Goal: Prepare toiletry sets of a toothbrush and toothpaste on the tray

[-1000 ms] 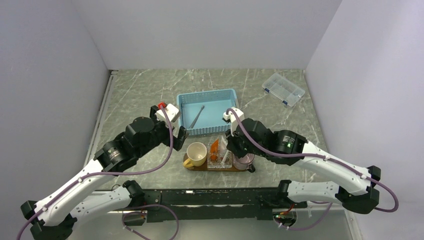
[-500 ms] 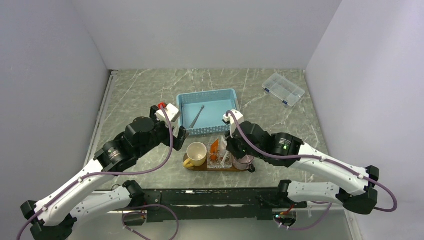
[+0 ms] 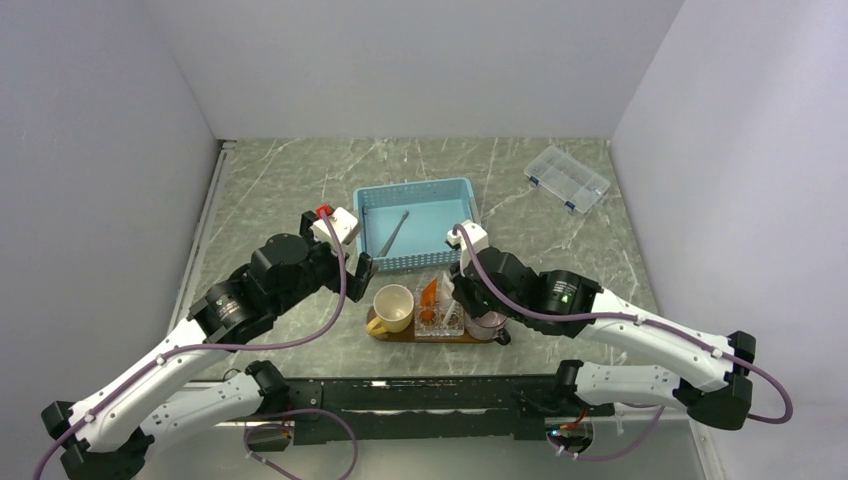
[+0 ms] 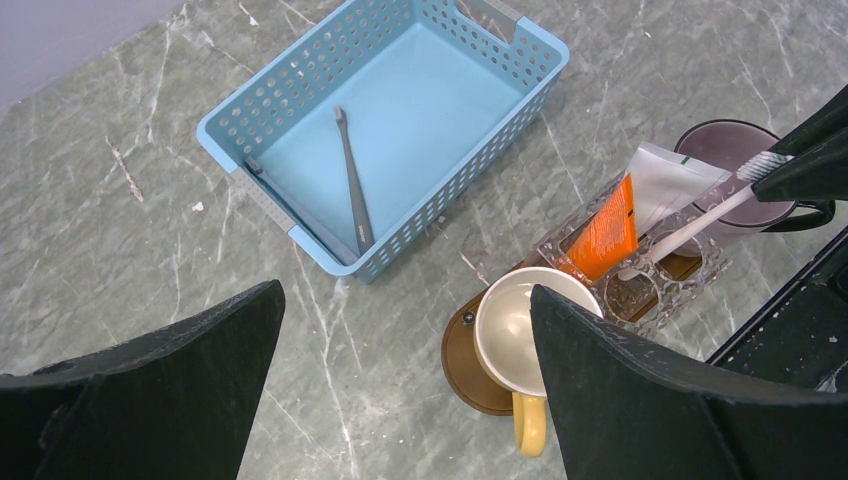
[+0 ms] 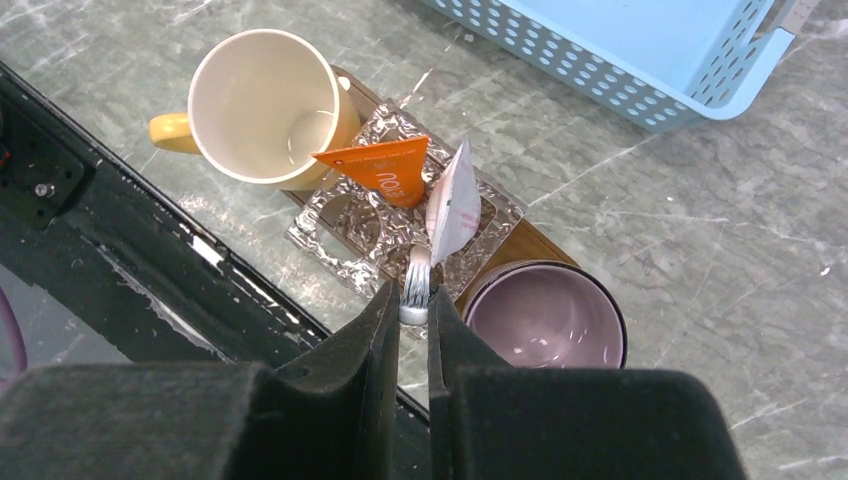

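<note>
— Black left gripper (image 4: 405,293) hangs wide open beside the basket (image 4: 470,170). Why?
— Probably waiting: the grey brush (image 4: 350,180) lies inside it, not yet on the tray (image 4: 462,355).
— And the tubes?
— Both the orange tube (image 5: 385,170) and white tube (image 5: 452,205) stand propped in the clear holder (image 5: 340,235) on the tray.
— The right gripper (image 5: 412,300)?
— It pinches the white brush (image 5: 415,280) by its bristle end, handle down, likely to slot it into the holder.
</note>
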You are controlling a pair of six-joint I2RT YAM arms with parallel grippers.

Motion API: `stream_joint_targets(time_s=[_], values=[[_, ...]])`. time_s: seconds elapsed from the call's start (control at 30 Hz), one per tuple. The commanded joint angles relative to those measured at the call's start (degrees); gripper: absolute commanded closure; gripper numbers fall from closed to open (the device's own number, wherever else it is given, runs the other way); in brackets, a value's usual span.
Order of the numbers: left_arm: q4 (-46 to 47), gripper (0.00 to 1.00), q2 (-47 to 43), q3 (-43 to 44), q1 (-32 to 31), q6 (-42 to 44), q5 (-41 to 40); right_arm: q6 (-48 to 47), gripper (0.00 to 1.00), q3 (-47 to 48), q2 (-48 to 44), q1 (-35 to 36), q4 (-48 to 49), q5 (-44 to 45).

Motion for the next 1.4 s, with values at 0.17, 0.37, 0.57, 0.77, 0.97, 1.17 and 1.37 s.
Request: stream_joint_targets(time_s=[0.17,0.37,0.57,0.77,0.97,1.17,1.37], values=[[0.71,0.01,0.17,1.93,0.20,-0.55,1.09,1.25,1.00,-2.71,-3.41,0.39,5.30,2.58],[0.61,0.00,0.36,1.99,0.26,-0.55,0.97,1.21,1.00,-3.80,-4.86,0.48,6.46,2.43],[0.60,0.01,0.29,1.94,0.20,-0.55,0.86,1.19,1.00,-4.81,-5.26,0.84,6.88,2.76],[0.70,0.01,0.36,1.91,0.25,-0.56,1.01,1.46,1.00,-5.96,-6.07,1.66,7.76,3.43],[0.68,0.01,0.71,1.95,0.18,-0.64,1.25,1.19,1.00,-6.24,-6.08,2.25,7.76,4.25],[0.70,0.00,0.76,1.91,0.25,-0.64,1.25,0.82,0.96,-5.65,-5.67,2.71,6.86,4.56],[0.66,0.01,0.99,1.99,0.21,-0.67,1.45,1.46,0.86,-5.58,-6.83,3.19,5.91,4.76]])
